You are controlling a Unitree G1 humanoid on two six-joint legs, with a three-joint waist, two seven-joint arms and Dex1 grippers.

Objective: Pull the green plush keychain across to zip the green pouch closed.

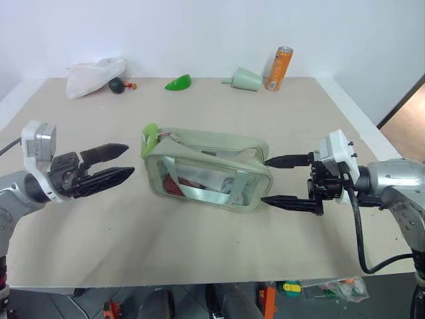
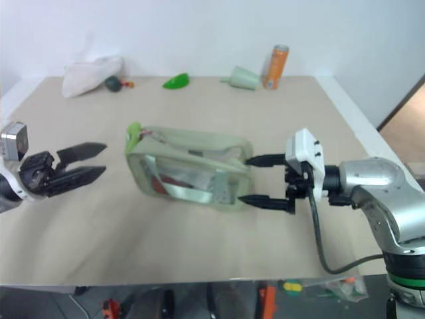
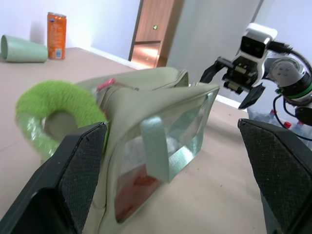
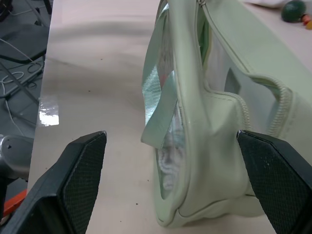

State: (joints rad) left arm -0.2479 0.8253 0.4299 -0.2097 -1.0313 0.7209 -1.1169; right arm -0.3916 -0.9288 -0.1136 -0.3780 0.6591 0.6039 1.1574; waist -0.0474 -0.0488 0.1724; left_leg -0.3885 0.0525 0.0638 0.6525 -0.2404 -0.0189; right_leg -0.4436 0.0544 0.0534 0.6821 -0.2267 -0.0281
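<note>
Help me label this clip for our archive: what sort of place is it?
Probably an indoor lab or test room: a plain beige table against a bare white wall, odd props lined along its far edge, like an orange can, and a wooden door behind.

- The green pouch point(image 1: 207, 171) lies mid-table point(image 1: 199, 246).
- The green plush keychain point(image 1: 149, 140) sits at its left end.
- Along the far edge, left to right: cloth bag point(image 1: 93, 75), leaf-shaped piece point(image 1: 178, 82), funnel point(image 1: 245, 79), can point(image 1: 280, 68).
</note>
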